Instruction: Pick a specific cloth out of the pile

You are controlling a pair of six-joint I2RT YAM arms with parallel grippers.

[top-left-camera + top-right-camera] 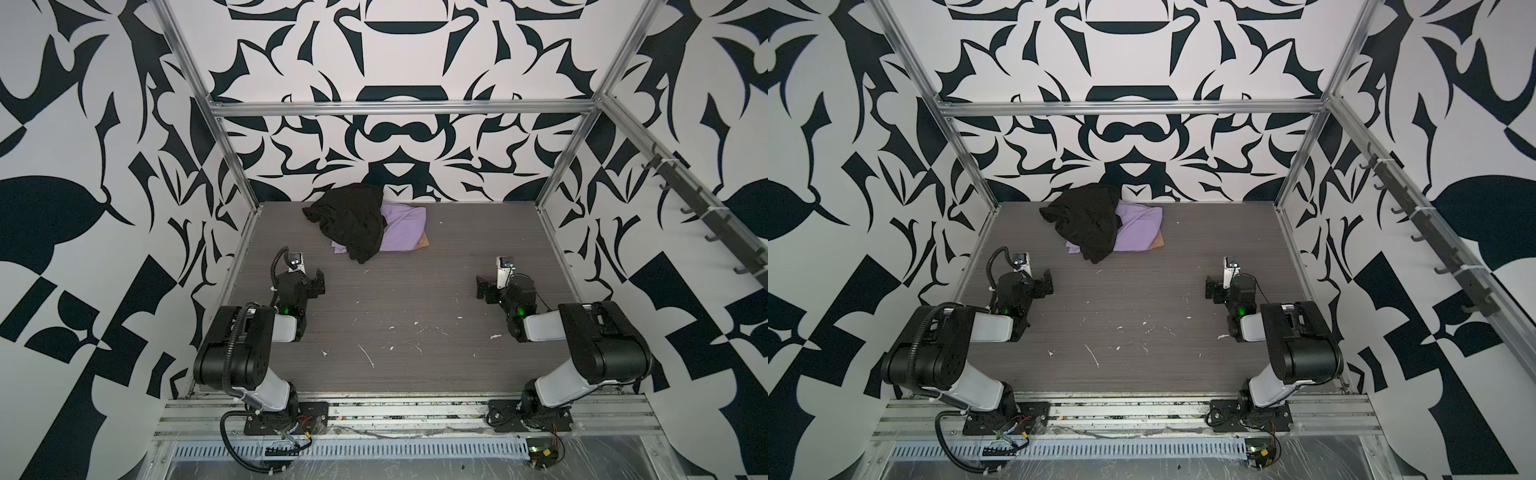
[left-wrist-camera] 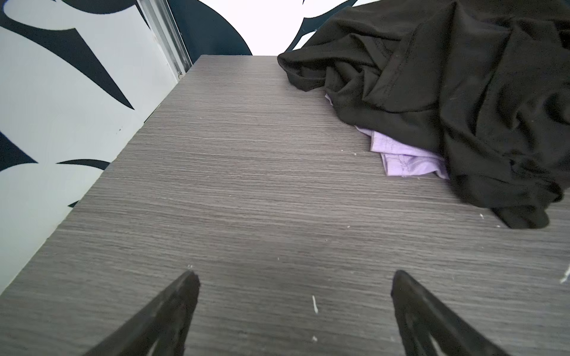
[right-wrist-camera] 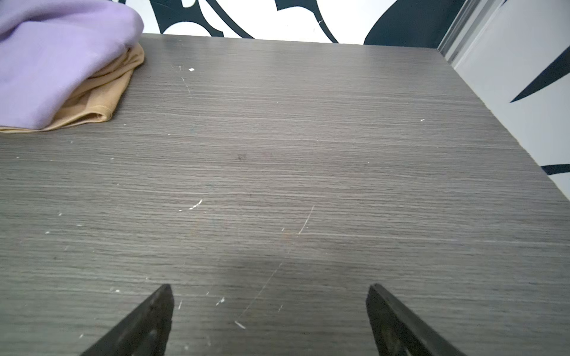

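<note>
- Both arms are seen low near the side edges of the table (image 1: 395,324), well apart from the pile (image 1: 365,224). The task is judged to be at its opening step, with nothing yet grasped.
- The left gripper (image 2: 295,274) and the right gripper (image 3: 270,286) are each shown with jaws spread wide and empty over bare tabletop.
- The pile is set against the table's far edge, slightly left of that edge's middle.
- The cloth (image 1: 402,228), a plain lavender garment, is found sandwiched there. A black garment (image 1: 349,220) is draped over its half toward the left edge, and a tan-beige garment (image 3: 101,101) is pressed flat beneath it.
- Its half toward the right edge is left uncovered, smooth and softly rounded. A small hemmed corner is also exposed at the pile's near side, just beside the black garment's hanging tail.
- A reach by the right gripper to the uncovered fold is judged to be called for next. The pinch should be kept shallow so that the tan-beige layer below is not taken along. The black garment is likely to be dragged unless it is held back.
</note>
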